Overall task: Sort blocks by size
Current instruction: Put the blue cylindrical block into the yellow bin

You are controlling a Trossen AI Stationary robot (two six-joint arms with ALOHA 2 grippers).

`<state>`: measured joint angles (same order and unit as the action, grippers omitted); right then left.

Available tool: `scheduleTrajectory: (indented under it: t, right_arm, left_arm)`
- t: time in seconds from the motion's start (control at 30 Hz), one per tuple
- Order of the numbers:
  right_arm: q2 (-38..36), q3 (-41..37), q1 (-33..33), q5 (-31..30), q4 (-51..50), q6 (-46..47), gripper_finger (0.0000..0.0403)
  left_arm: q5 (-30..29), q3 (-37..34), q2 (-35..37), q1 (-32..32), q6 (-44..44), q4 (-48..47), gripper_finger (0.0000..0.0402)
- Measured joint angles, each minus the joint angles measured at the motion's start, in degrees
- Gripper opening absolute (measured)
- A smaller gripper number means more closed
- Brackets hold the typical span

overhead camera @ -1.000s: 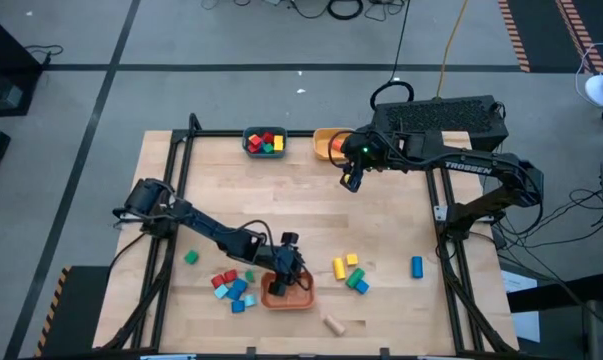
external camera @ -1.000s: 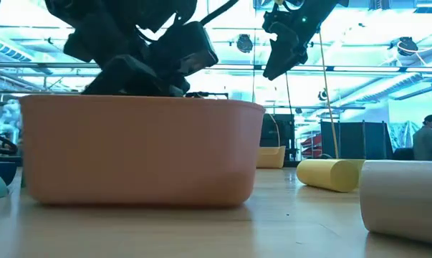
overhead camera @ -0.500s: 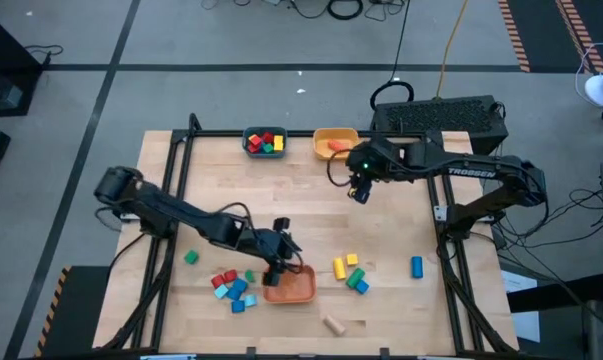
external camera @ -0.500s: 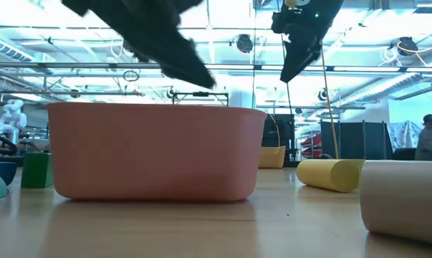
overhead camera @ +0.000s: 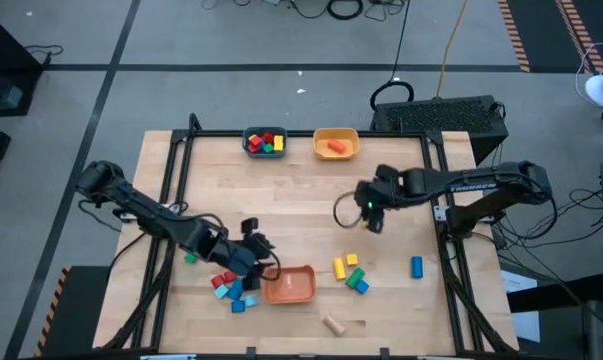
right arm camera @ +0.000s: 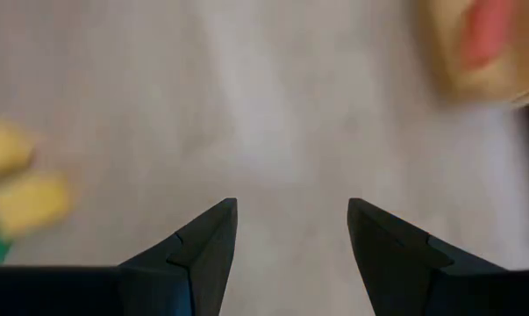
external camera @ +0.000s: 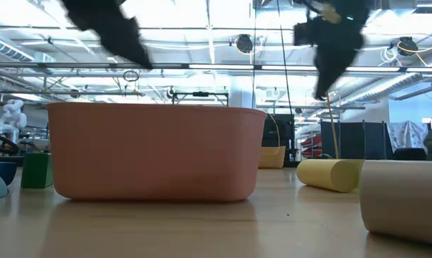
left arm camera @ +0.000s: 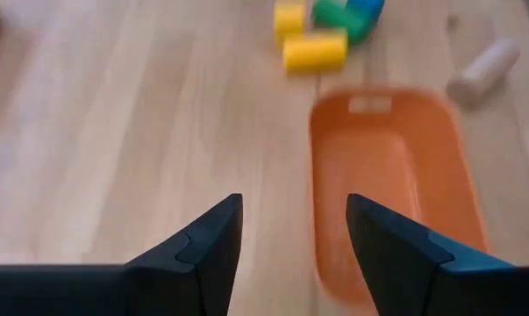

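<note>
Both claws released, empty — left claw (overhead camera: 253,243) apparently just beside the blocks (overhead camera: 233,287); right claw (overhead camera: 373,218) well apart.

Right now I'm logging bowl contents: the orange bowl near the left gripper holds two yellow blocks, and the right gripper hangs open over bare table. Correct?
Not quite. The orange bowl is empty, as the left wrist view shows; the yellow blocks lie on the table beyond it. The rest stands: the left gripper is beside the bowl, and the right gripper hangs open over bare table.
</note>
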<state>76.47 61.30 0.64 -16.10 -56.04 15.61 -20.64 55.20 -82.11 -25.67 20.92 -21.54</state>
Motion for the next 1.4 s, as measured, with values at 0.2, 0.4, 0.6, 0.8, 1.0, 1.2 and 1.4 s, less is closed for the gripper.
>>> scheduleTrajectory:
  t: [0.2,0.4,0.6,0.8,1.0,1.2,1.4]
  right_arm:
    - [-2.0,-7.1,7.7,8.1,-4.4,6.7,0.0206]
    - [-2.1,-9.7,15.5,10.5,-10.3,14.8,0.0205]
    - [-2.1,-9.8,20.0,12.3,-9.9,18.3,0.0205]
    - [-2.1,-9.8,23.2,15.0,-12.7,25.0,0.0205]
    - [-2.1,-9.8,25.6,14.9,-15.9,50.8,0.0205]
    - [-2.1,-13.9,30.0,19.1,-15.4,63.1,0.0194]
    - [-2.0,-19.6,33.9,22.2,-7.6,72.1,0.0172]
  left_arm:
    - [7.8,0.0,-1.4,7.6,-15.2,14.2,0.0205]
    - [20.2,0.1,-6.0,15.3,-36.1,22.4,0.0205]
    - [30.9,6.1,-13.0,22.5,-42.1,20.9,0.0205]
    - [35.0,12.2,-19.6,24.2,-47.4,18.5,0.0205]
    - [33.3,13.5,-21.0,24.5,-46.5,17.9,0.0205]
    - [31.9,13.5,-21.0,24.4,-43.8,16.5,0.0205]
    - [30.2,13.5,-21.0,24.0,-43.7,11.7,0.0205]
